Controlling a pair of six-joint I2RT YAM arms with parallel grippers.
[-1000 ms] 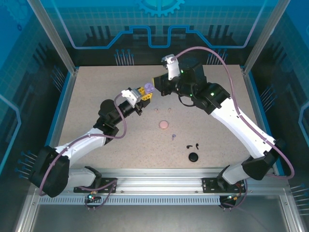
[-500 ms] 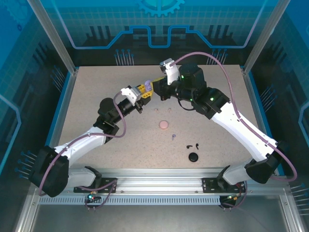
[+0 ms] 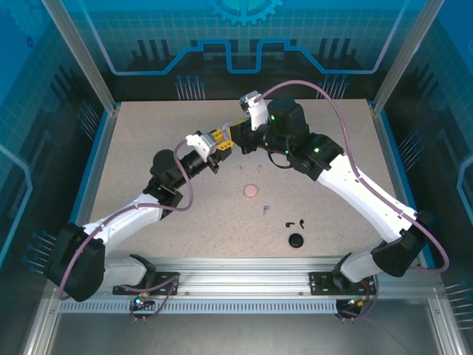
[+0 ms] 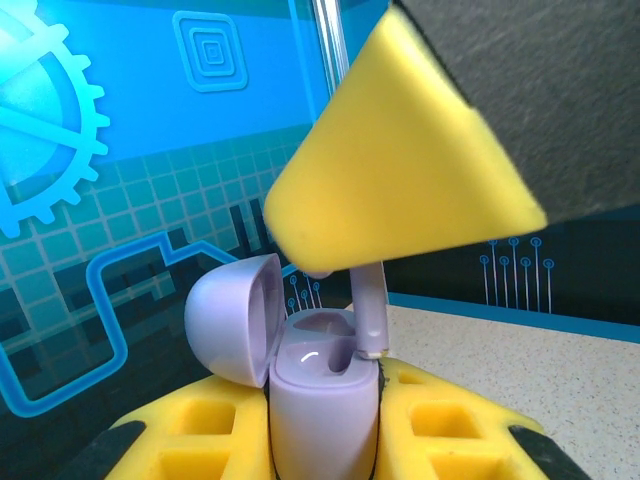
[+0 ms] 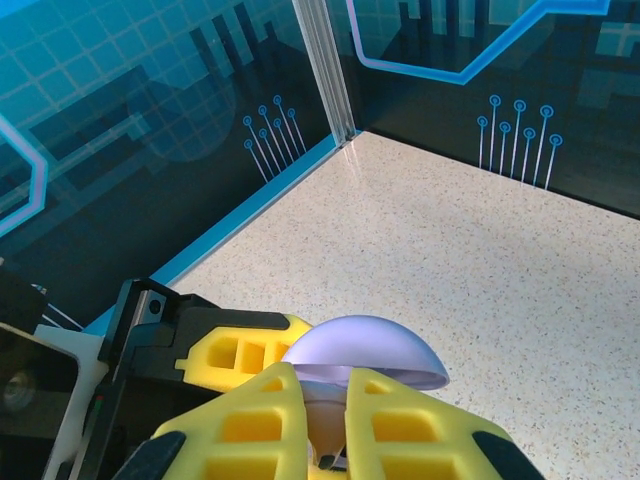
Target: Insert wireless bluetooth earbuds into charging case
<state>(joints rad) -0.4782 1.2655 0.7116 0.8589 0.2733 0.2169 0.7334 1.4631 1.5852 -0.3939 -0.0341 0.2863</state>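
My left gripper is shut on a purple charging case, holding it upright with its lid swung open to the left. My right gripper is shut on a purple earbud right above the case. The stem tip touches the rim of the right socket. In the right wrist view the earbud sits pinched between the yellow fingers, with the case lid just beyond. Both grippers meet above the table's far middle.
On the table lie a pink round case, a second purple earbud, two black earbuds and a black case. Two pale pink earbuds lie below the grippers. Blue walls enclose the table.
My right gripper has moved left with the earbud, closing up to the case in my left gripper. The left arm has held still.
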